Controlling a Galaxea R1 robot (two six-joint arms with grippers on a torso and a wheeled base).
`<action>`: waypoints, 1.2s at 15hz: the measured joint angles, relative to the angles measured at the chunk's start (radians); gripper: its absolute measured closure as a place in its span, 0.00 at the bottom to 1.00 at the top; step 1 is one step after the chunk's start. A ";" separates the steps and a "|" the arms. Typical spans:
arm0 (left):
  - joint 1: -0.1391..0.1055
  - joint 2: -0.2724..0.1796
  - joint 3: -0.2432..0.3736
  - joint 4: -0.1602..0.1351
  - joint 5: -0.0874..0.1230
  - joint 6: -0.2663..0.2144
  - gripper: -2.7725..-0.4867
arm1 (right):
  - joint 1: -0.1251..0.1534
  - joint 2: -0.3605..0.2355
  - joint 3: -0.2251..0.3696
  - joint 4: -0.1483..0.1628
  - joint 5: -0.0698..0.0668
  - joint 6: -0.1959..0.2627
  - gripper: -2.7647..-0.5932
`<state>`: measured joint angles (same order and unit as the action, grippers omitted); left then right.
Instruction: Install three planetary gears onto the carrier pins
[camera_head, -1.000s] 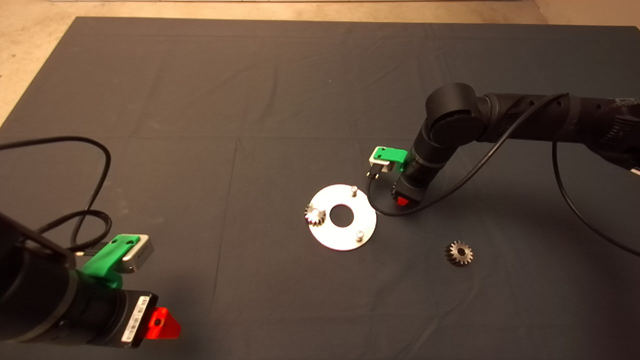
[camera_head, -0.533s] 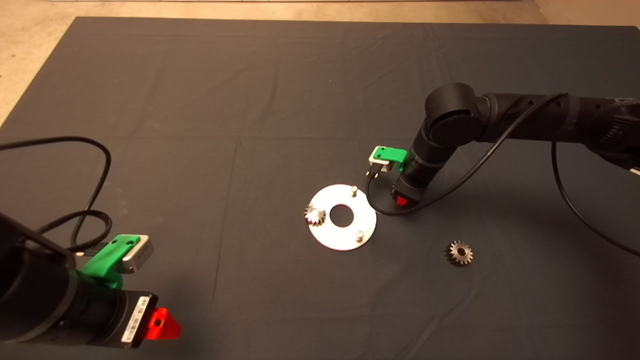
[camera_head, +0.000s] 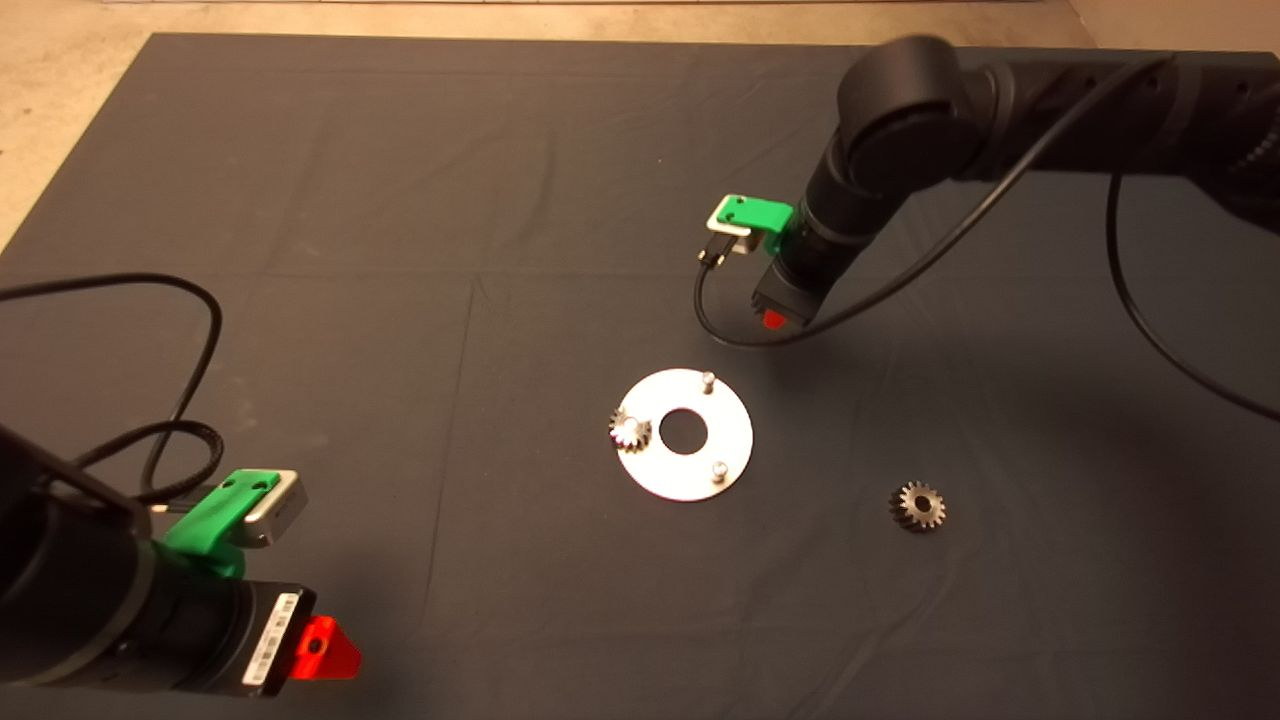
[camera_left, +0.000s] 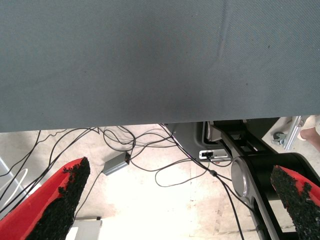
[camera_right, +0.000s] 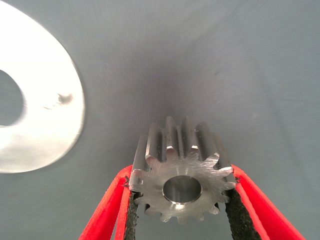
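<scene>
Right end effector (camera_right: 181, 212) raised over dark mat (camera_head: 400, 200), pinching one gear (camera_right: 181, 172) between red fingers (camera_right: 107, 210), bore facing wrist camera. Below and beside it, disc (camera_head: 684, 434) with one seated gear (camera_head: 630, 430) (two pins bare). Farther off, loose gear (camera_head: 918, 505) on mat. Left end effector (camera_left: 175, 200) parked at worktop edge, spread wide, holding nothing.

The right gripper (camera_head: 772, 318) now hangs farther up the mat (camera_head: 400, 200), well apart from the disc (camera_head: 730, 440), where half a second ago it sat low just beside the disc's rim near the far pin (camera_head: 707, 379). Its arm (camera_head: 1000, 100) has swung up toward the mat's far edge with it.
</scene>
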<state>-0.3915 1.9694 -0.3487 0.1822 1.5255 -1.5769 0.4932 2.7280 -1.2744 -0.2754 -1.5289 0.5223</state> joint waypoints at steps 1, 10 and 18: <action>0.000 0.000 0.000 0.000 0.000 0.000 0.07 | 0.017 0.017 -0.031 0.036 -0.001 0.000 0.80; 0.000 0.000 0.000 -0.001 0.000 0.000 0.07 | 0.044 0.161 -0.233 0.240 0.006 0.002 0.80; 0.000 -0.002 0.000 -0.003 0.000 0.000 0.07 | 0.042 0.197 -0.216 0.274 0.001 0.001 0.80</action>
<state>-0.3915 1.9674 -0.3484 0.1797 1.5255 -1.5770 0.5352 2.9253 -1.4909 -0.0017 -1.5283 0.5234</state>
